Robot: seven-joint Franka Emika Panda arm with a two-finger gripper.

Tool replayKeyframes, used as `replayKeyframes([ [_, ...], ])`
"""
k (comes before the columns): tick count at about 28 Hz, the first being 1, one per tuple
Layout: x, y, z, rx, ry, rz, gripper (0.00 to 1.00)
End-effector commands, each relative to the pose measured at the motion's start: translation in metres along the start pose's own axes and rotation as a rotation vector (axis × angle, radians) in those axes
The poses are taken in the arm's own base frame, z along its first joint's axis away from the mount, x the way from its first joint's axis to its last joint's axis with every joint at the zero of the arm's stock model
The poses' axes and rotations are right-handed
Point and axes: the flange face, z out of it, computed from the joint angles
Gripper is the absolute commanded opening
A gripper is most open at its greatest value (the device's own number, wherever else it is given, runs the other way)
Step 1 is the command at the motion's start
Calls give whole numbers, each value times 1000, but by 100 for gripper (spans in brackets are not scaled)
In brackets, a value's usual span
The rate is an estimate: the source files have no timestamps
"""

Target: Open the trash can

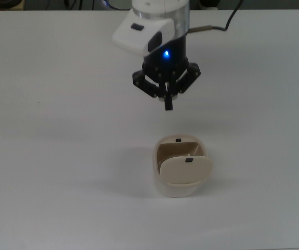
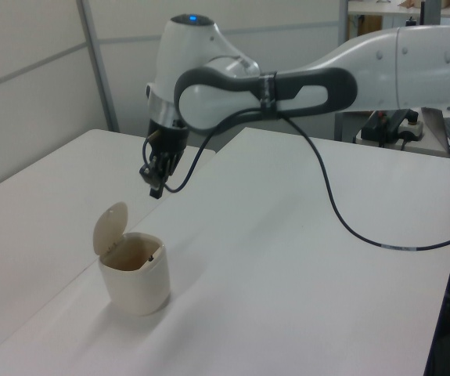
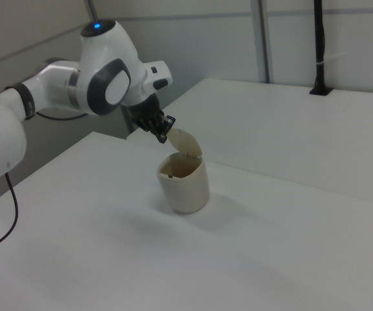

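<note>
1. The trash can [image 1: 180, 179] sits on the worktop [image 1: 61, 156], near the top view's centre, its lid [image 2: 109, 228] standing up
2. Opening looks done
3. The gripper [image 1: 167, 103] hangs apart above, fingers pinched together, empty

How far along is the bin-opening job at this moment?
It looks done: the bin sits on the table with its lid flipped up, the inside showing in the left view. The gripper hangs in the air apart from the bin, holding nothing, fingers together. Nothing seems left, apart perhaps from moving the arm away.
</note>
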Motion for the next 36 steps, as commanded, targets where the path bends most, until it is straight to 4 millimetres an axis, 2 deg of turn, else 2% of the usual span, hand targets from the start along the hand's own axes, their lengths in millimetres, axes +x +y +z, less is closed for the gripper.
replayKeyframes([
  [1, -18, 13, -26, 3, -69, 37, 0],
  [3, -26, 17, -39, -2, -107, 43, 0],
  [9, -49, 31, -58, -19, -231, 36, 0],
  [13, -54, 46, -60, -25, -259, 37, 0],
  [19, -61, 57, -75, -39, -246, 57, 0],
  [20, -65, 61, -84, -42, -237, 63, 0],
  [28, -80, 67, -90, -98, -303, 47, 0],
  [29, -80, 67, -92, -107, -304, 46, 6],
  [31, -81, 69, -91, -120, -312, 44, 25],
  [32, -81, 71, -92, -124, -311, 47, 44],
  [34, -80, 72, -94, -125, -308, 48, 71],
  [36, -80, 74, -94, -129, -308, 51, 76],
])
